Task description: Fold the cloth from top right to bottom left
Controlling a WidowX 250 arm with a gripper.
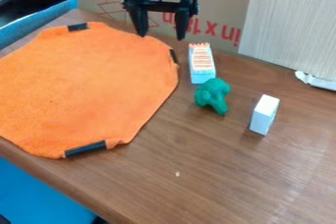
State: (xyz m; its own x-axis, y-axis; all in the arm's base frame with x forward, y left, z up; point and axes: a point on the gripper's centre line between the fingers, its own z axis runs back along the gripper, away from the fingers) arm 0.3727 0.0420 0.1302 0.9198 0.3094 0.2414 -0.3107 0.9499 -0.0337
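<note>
My gripper hangs near the top edge of the view, its two fingers spread apart with nothing between them. It is over the back right part of the orange cloth, near its upper right edge. The cloth lies spread out flat on the left half of the table, with black strips at its top, right and bottom edges. Its right side curls slightly near the bottom strip.
Right of the cloth stand a white box with an orange-striped top, a green broccoli-shaped toy and a small white block. Cardboard and a pale panel rise behind the wooden table.
</note>
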